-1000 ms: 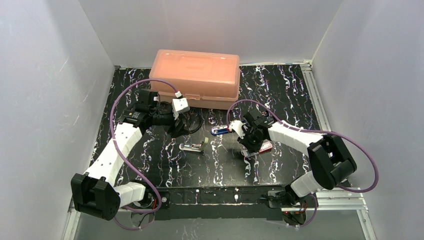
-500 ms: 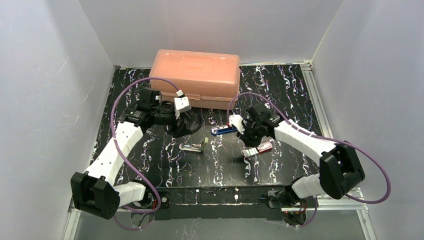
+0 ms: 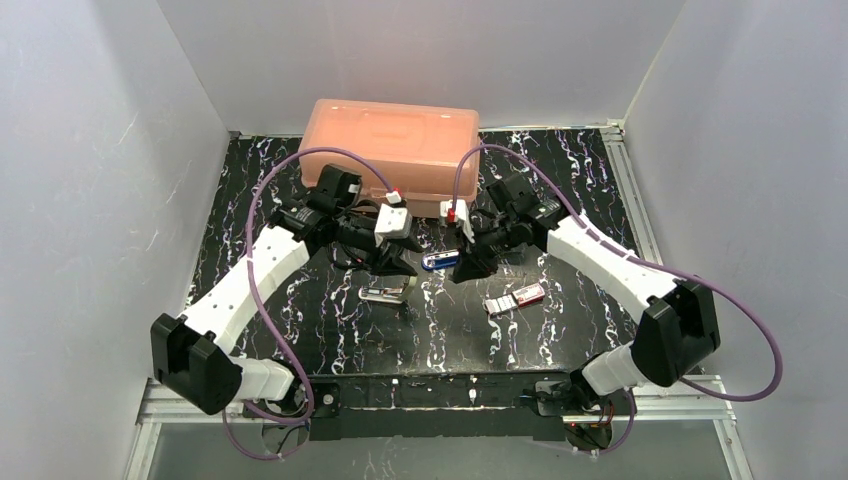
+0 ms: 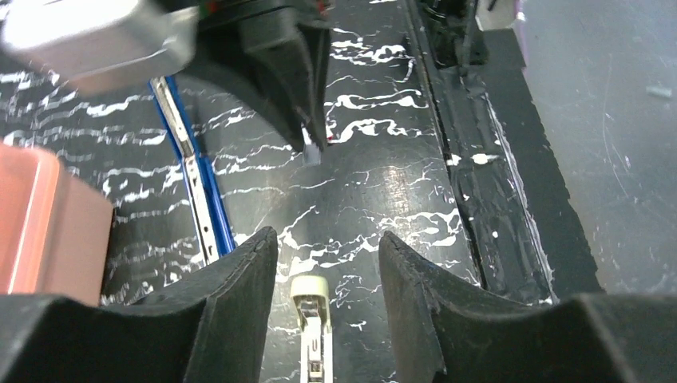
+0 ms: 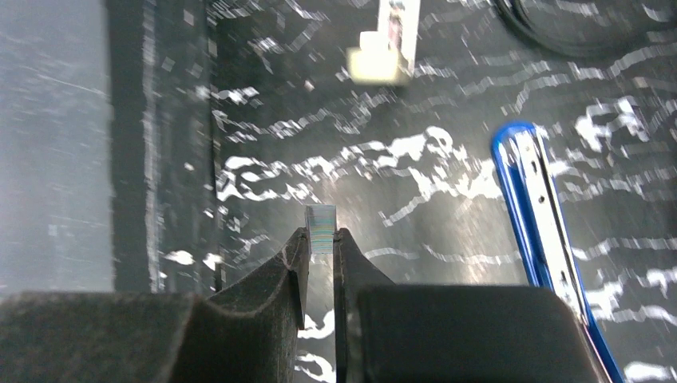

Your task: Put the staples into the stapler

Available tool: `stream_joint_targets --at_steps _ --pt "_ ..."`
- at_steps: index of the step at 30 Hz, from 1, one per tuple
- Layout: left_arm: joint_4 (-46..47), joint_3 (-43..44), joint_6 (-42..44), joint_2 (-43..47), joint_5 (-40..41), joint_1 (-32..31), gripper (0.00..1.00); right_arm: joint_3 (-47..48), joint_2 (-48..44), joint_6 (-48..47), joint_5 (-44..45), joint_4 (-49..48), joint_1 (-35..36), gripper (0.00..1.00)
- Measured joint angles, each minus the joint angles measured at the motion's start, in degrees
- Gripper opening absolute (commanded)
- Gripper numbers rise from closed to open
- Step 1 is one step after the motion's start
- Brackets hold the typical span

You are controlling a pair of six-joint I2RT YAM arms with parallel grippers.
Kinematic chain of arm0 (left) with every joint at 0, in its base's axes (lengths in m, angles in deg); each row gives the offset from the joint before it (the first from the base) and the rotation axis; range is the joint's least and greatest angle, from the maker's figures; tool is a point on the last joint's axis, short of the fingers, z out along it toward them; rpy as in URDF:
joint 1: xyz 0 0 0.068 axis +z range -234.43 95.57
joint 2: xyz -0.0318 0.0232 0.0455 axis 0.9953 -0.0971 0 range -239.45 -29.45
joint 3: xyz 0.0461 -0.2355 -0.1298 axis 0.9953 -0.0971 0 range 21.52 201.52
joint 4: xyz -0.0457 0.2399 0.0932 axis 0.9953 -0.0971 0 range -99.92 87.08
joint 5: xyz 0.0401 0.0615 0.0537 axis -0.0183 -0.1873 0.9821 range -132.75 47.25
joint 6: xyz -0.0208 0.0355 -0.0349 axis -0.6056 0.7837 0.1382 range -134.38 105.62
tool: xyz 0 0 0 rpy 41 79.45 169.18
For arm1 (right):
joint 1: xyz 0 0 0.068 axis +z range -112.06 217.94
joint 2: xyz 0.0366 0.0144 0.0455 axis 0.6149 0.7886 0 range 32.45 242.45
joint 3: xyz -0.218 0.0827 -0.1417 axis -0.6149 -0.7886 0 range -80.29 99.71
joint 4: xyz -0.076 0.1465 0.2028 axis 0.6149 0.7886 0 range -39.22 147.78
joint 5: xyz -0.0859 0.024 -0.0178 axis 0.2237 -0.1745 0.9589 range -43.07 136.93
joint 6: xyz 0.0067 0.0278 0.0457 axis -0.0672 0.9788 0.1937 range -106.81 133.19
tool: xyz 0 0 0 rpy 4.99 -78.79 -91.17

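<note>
My black marbled bench (image 3: 560, 190) carries the salmon case (image 3: 390, 150) at the back. My left tool (image 4: 327, 239) stands apart over the cream-tipped stapler (image 4: 313, 319), with the blue stapler (image 3: 440, 261) just beside. The staples box (image 3: 517, 298) lies to the right of both staplers. My right tool (image 5: 321, 237) is clamped on a silvery staple strip (image 5: 321, 217).

Salmon lidded plastic case (image 3: 392, 150), just beyond the left gripper (image 3: 393, 268); black white-veined tabletop (image 3: 450, 340) beneath that gripper.
</note>
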Motion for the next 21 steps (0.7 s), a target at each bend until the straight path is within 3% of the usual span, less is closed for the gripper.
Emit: stream_joint_targets --at_steps 9,21 --pt "-9.4 4.7 19.4 -3.8 -1.1 -5.5 0.40 3.7 6.2 2.4 -17.1 1.7 -0.1 0.17" --pt "-11.5 4.2 31.3 -5.0 1.3 -8.2 0.34 3.6 7.6 8.1 -26.7 -0.7 -0.6 0.17"
